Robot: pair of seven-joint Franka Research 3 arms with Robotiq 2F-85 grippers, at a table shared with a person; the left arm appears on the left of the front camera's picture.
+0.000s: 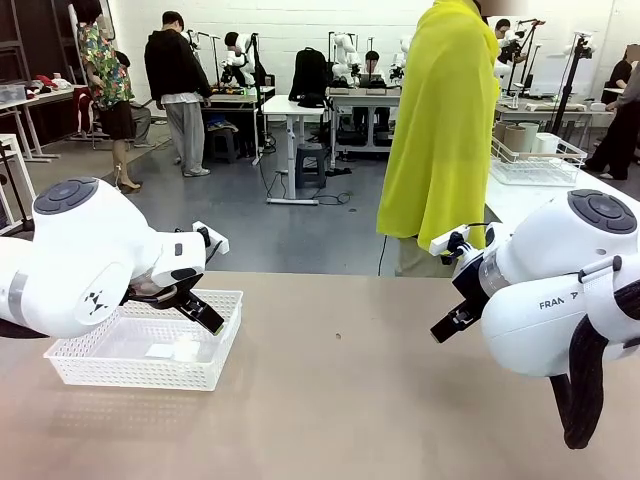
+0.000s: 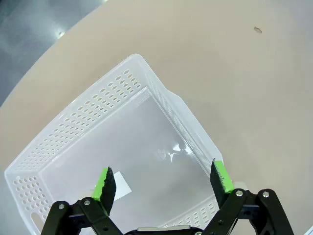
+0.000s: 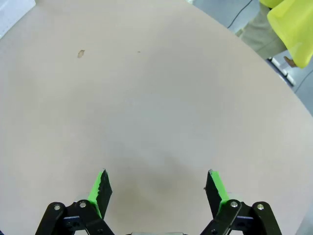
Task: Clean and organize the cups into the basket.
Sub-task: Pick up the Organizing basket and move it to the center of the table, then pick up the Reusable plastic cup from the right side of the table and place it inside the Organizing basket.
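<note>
The white perforated basket (image 1: 215,365) sits on the table at the left with no cups in it; just a small white label lies on its floor. My left gripper (image 1: 205,315) hangs open just above the basket's right end. In the left wrist view its green pads (image 2: 104,182) spread wide over the basket (image 2: 98,107). My right gripper (image 1: 445,328) is open above bare table on the right, and the right wrist view shows nothing between its fingers (image 3: 100,188). Taupe cups (image 1: 514,137) and a paler one appear to stand in a wire rack at the far right.
A person in a yellow garment (image 1: 440,130) stands at the table's far edge, right of centre. The white wire rack (image 1: 535,165) rests on a neighbouring table at the back right. A small brown speck (image 3: 80,53) marks the tan tabletop (image 1: 340,400).
</note>
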